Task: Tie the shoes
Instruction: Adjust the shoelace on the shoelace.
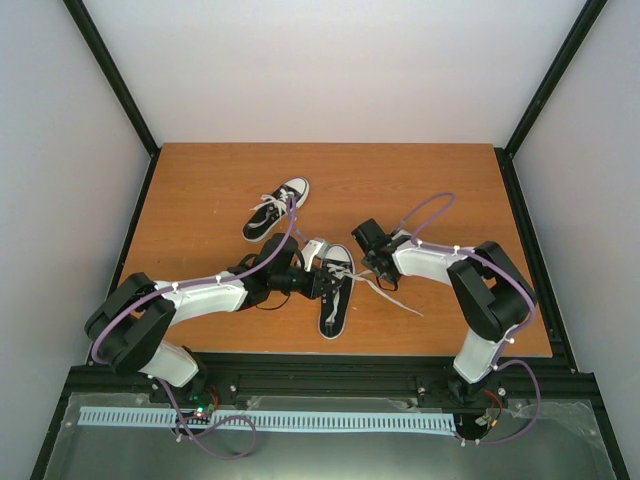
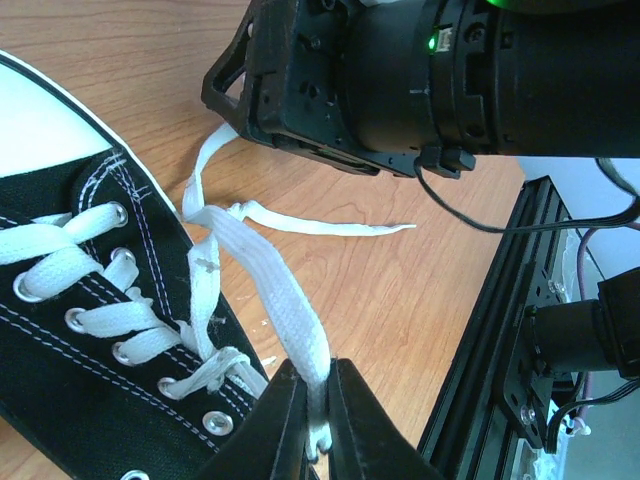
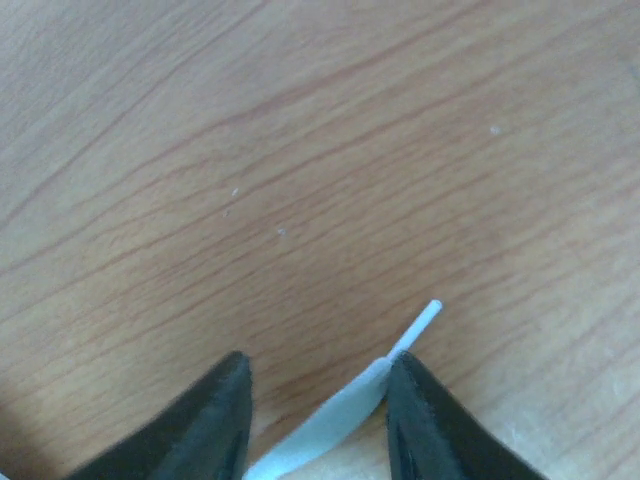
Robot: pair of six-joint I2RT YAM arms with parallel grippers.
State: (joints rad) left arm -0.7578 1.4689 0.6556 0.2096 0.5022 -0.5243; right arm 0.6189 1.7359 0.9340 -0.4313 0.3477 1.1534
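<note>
Two black shoes with white toe caps lie on the wooden table: a far shoe (image 1: 279,209) and a near shoe (image 1: 336,291). My left gripper (image 2: 318,392) is shut on a flat white lace (image 2: 268,284) that rises from the near shoe (image 2: 70,350), just beside its eyelets. That lace crosses the other lace at a loose knot (image 2: 232,212). My right gripper (image 3: 318,372) hovers low over the bare wood with its jaws apart. The end of the second lace (image 3: 345,410) lies between them against the right finger (image 3: 425,415), its aglet (image 3: 422,322) poking past. In the top view the left gripper is at the near shoe, and the right gripper (image 1: 374,262) is over the table to the right of the shoe.
The right arm's black wrist body (image 2: 400,70) hangs close over the lace in the left wrist view. A black frame rail (image 1: 330,362) runs along the table's near edge. White walls with black posts enclose the table on three sides.
</note>
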